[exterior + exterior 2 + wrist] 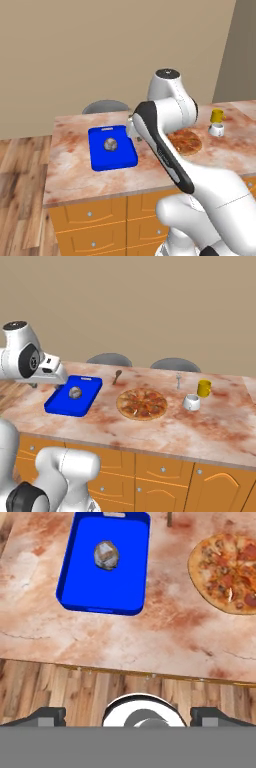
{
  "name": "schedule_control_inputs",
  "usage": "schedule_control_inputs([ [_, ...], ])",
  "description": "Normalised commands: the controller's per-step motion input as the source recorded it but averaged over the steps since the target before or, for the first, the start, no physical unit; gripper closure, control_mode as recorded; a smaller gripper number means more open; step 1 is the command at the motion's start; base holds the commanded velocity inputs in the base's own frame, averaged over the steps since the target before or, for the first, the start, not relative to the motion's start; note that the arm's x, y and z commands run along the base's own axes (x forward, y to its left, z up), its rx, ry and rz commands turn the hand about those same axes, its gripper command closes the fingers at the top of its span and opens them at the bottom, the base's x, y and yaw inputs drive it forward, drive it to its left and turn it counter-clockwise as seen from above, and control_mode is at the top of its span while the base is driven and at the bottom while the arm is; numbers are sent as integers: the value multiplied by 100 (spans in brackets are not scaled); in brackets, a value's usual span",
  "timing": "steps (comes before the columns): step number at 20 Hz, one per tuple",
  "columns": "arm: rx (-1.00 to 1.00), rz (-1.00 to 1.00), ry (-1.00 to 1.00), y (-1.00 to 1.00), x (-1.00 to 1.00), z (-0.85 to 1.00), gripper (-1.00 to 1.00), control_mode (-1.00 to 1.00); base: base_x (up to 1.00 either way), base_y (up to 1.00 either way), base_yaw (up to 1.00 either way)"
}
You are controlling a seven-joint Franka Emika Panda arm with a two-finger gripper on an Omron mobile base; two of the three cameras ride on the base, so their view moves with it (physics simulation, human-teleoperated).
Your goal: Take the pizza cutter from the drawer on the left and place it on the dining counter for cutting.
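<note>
**Mia:** What is closest to us?

**Ben:** The orange drawers [162,468] under the dining counter [165,436]. Each flat front has a small round silver knob. All of them are shut.

**Mia:** Where is the pizza cutter?

**Ben:** I cannot tell. With the fronts shut, I can't see inside any drawer.

**Mia:** What is the gripper [131,714] doing?

**Ben:** Its two dark finger tips [50,714] stand far apart, and nothing is between them. In the hand view they sit over the wood floor [50,687], just off the counter's edge.

**Mia:** What is on the counter?

**Ben:** Near the left end lies a blue tray. A small round grey-brown thing [75,392] sits on it. I can't tell what it is.

**Mia:** And the pizza?

**Ben:** The pizza [142,404] lies flat in the middle of the counter, to the right of the tray and not touching it. Further right is a white cup [191,402]. A yellow mug [203,388] stands just behind the cup.

**Mia:** Anything near the far edge?

**Ben:** A brown wooden spoon [117,376] lies behind the pizza, near the far edge. A thin silver fork [178,380] lies there too, more to the right.

**Mia:** And behind the counter?

**Ben:** Two grey stools [109,359] poke up behind the far edge, in front of a plain tan wall.
</note>
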Motion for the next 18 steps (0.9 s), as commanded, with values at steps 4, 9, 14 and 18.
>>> schedule_control_inputs([
  [4, 0, 0, -1, 18, -29, -24, -100, -100, 0, 0, 0],
  [9, 0, 0, -6, 25, -23, -21, -100, -100, 0, 0, 0],
  [14, 0, 0, -17, 34, -8, -29, -100, -100, 0, 0, 0],
  [18, 0, 0, -20, 32, -3, -28, -100, -100, 0, 0, 0],
])
